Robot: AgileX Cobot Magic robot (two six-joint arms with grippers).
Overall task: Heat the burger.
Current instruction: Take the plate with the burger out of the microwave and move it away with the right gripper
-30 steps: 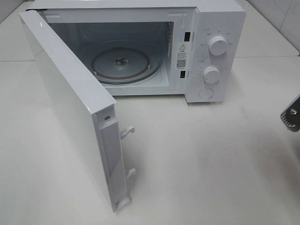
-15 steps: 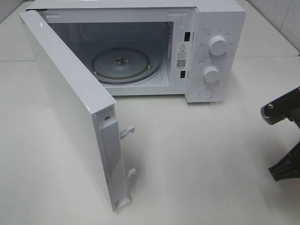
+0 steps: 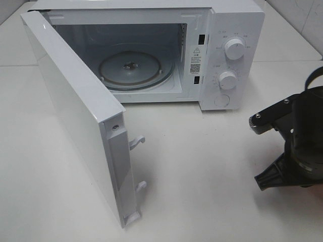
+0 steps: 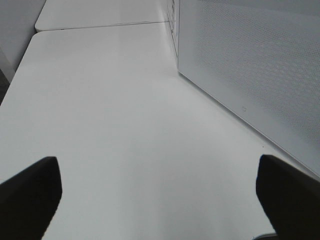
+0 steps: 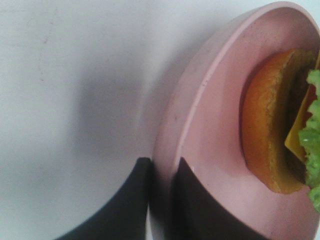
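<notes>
A: Where's the burger (image 5: 280, 130)?

B: Sitting on a pink plate (image 5: 210, 150), seen only in the right wrist view. Orange-brown bun edge, yellow cheese, ruffled green lettuce. Not visible from the high camera, so no telling how far from the microwave (image 3: 151, 55).

A: And the right gripper (image 5: 161, 192)?

B: Pinching the plate's rim, one dark finger on the outside, one on the inside, pressed close with the pink edge between them. Touching the plate only, not the burger. From the high camera, just the black arm body showing, to the right of the microwave and nearer the viewer, over the white desk (image 3: 202, 176).

A: Plate resting on the desk or raised?

B: Cannot tell. Soft shadow on the desk beside the plate, nothing clearer.

A: Microwave itself?

B: White, standing at the back of the desk. Door (image 3: 75, 116) swung wide open on its left hinge, latch hooks showing on the free edge. Glass turntable (image 3: 132, 69) lying flat inside the cavity. Two round knobs (image 3: 235, 49) stacked on the right-hand control panel, a round button below them.

A: Left gripper (image 4: 160, 195)?

B: Spread wide, two dark finger tips (image 4: 30, 192) far apart at the picture's lower corners, nothing between them but bare desk. Perforated outer face of the microwave's open door just beside it. Out of the high camera's view.
</notes>
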